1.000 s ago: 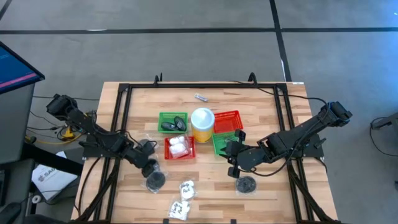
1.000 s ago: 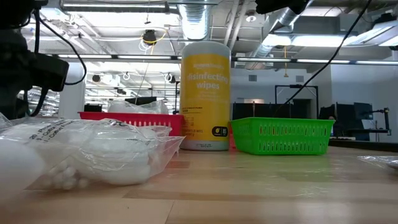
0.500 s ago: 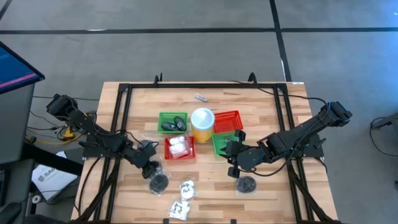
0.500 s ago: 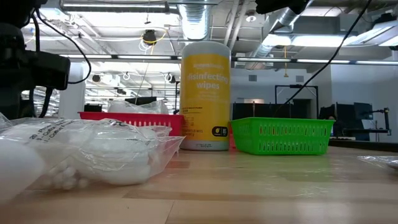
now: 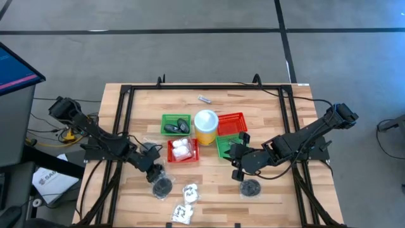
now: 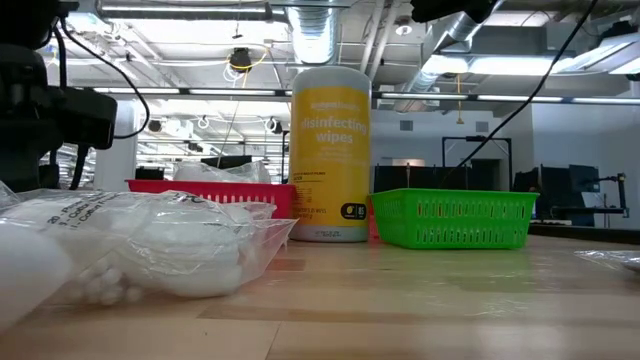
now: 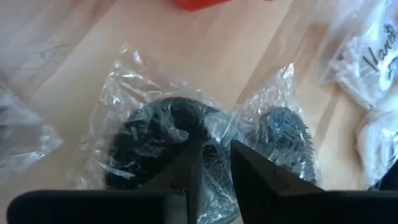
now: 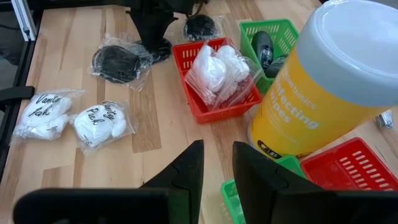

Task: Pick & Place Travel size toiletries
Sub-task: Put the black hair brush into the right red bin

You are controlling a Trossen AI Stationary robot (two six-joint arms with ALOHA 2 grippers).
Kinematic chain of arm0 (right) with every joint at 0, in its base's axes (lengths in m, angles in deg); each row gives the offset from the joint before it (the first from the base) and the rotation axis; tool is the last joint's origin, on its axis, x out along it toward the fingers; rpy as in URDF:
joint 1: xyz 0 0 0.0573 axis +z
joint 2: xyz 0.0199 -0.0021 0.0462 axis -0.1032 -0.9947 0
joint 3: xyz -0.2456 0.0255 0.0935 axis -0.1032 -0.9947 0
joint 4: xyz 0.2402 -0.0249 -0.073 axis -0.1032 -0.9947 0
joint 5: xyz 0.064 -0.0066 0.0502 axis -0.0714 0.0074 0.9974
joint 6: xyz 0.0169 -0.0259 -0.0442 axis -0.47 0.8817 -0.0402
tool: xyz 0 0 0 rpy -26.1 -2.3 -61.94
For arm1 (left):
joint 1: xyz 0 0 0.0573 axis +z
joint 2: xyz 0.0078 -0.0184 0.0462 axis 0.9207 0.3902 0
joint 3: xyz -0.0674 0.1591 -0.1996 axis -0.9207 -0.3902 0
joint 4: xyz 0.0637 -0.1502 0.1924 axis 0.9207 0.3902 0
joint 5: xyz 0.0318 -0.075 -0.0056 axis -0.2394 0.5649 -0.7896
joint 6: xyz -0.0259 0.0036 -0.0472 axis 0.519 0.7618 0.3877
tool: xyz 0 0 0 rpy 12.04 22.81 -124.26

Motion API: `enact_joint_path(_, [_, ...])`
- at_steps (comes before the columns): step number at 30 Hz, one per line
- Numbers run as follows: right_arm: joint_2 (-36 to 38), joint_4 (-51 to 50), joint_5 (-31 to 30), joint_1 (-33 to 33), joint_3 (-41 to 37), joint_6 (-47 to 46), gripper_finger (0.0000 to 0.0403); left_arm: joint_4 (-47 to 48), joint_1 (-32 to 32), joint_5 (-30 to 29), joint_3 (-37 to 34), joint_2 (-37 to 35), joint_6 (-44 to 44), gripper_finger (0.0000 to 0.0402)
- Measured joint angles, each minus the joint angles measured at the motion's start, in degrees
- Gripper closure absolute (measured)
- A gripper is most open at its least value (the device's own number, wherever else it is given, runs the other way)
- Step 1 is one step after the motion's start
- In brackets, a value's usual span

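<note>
High view. The left end effector [image 5: 154,173] sits at lower centre-left of the table [image 5: 272,107], directly over a clear bag of dark round pieces [image 5: 162,185]. The right end effector [image 5: 236,170] rests right of centre, beside a green basket [image 5: 224,149], with a second bag of dark pieces [image 5: 251,188] just below it. In the middle stand a yellow wipes canister [image 5: 205,125], a green basket holding dark items [image 5: 175,125], a red basket holding a white-filled bag [image 5: 182,151] and another red basket [image 5: 232,123]. 2 printed packets of white pieces [image 5: 186,202] lie at the lower edge. A small silvery piece [image 5: 204,99] lies alone near the upper centre.

Low view. A clear bag of white pieces [image 6: 150,250] fills the lower left; the canister, a red basket [image 6: 215,192] and a green basket [image 6: 455,218] stand behind it.

Left wrist view. The 2 fingers [image 7: 180,177] stand narrow, pinching the plastic of the bag of dark pieces [image 7: 152,146]; printed packets [image 7: 367,87] show at the right edge.

Right wrist view. The fingers [image 8: 186,171] stand narrow with a small gap and hold nothing. Ahead lie the canister [image 8: 329,87], the red basket with its bag [image 8: 217,78], 2 printed packets [image 8: 71,118] and the bag of dark pieces [image 8: 118,62].
</note>
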Motion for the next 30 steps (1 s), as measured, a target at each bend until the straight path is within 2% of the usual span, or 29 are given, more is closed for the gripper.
enact_joint_path(11, [0.0, 0.0, 0.0, 0.02, 0.0, -0.06, 0.0327, -12.52, 0.01, 4.49, 0.07, 7.01, -3.47, 0.0321])
enact_joint_path(14, [0.0, 0.0, 0.02, 0.08, 0.0, -0.99, 0.0327, -14.21, 0.01, 5.39, 0.27, 9.66, -3.62, 0.0338])
enact_joint_path(18, [0.0, -0.06, 0.0, 0.08, 0.0, -1.46, 0.0327, -19.64, 0.01, 6.03, 0.22, 13.29, -7.75, 0.0388])
enact_joint_path(20, [0.0, -0.14, 0.0, 0.06, 0.0, -1.51, 0.0327, -22.32, 0.01, 6.11, 0.16, 14.26, -9.4, 0.0396])
enact_joint_path(30, [0.0, -0.48, 0.0, 0.06, 0.0, -1.49, 0.0327, -21.83, 0.01, 6.39, -0.05, 12.74, -12.05, 0.0401])
